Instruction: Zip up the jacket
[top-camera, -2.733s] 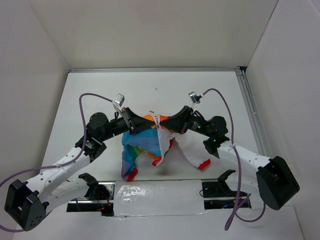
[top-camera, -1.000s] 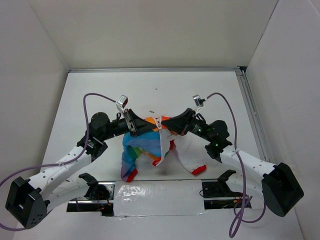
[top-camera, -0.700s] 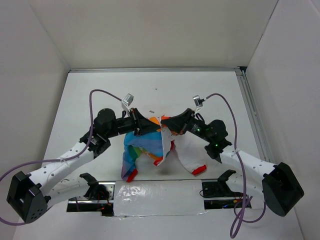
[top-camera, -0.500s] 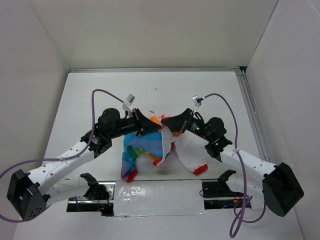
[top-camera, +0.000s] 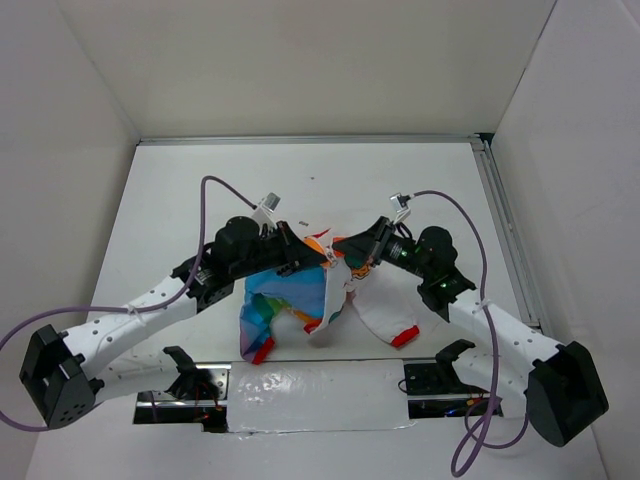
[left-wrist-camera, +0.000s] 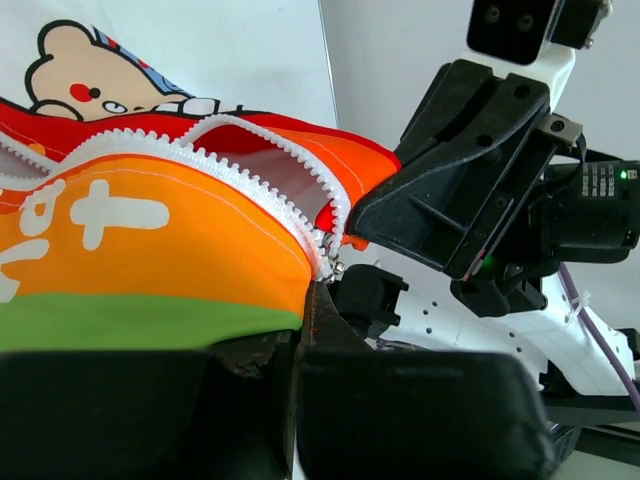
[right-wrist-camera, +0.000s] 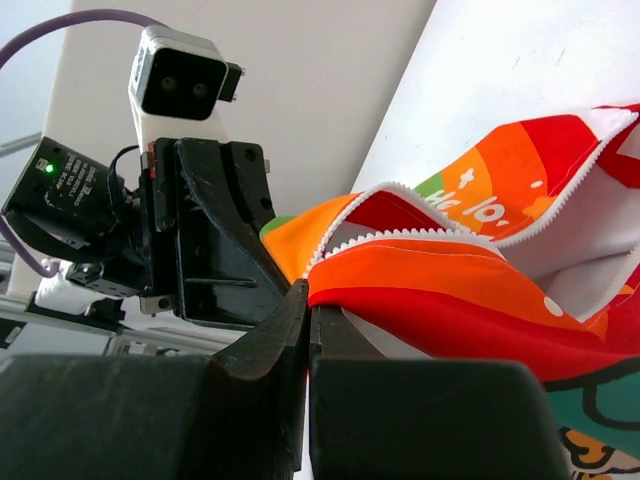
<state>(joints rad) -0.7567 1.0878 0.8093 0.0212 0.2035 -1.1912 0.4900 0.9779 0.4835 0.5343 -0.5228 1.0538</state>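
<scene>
The jacket (top-camera: 300, 295) hangs lifted between both grippers above the table, rainbow panel on the left, white part with red cuffs on the right. My left gripper (top-camera: 300, 252) is shut on the jacket's orange edge beside the white zipper teeth (left-wrist-camera: 270, 195). My right gripper (top-camera: 345, 250) is shut on the facing orange-red edge (right-wrist-camera: 420, 275). The two grippers nearly touch. The zipper is open above the grip; a small metal slider (left-wrist-camera: 335, 268) shows at the point where the two tooth rows meet, in the left wrist view.
The white table (top-camera: 180, 190) is walled on three sides. A metal rail (top-camera: 505, 230) runs along its right edge. A foil-covered strip (top-camera: 310, 390) lies between the arm bases at the near edge.
The left arm has moved slightly right and down, keeping its gripper close to the right one. The right gripper shifted slightly right. The jacket hangs more bunched between them.
</scene>
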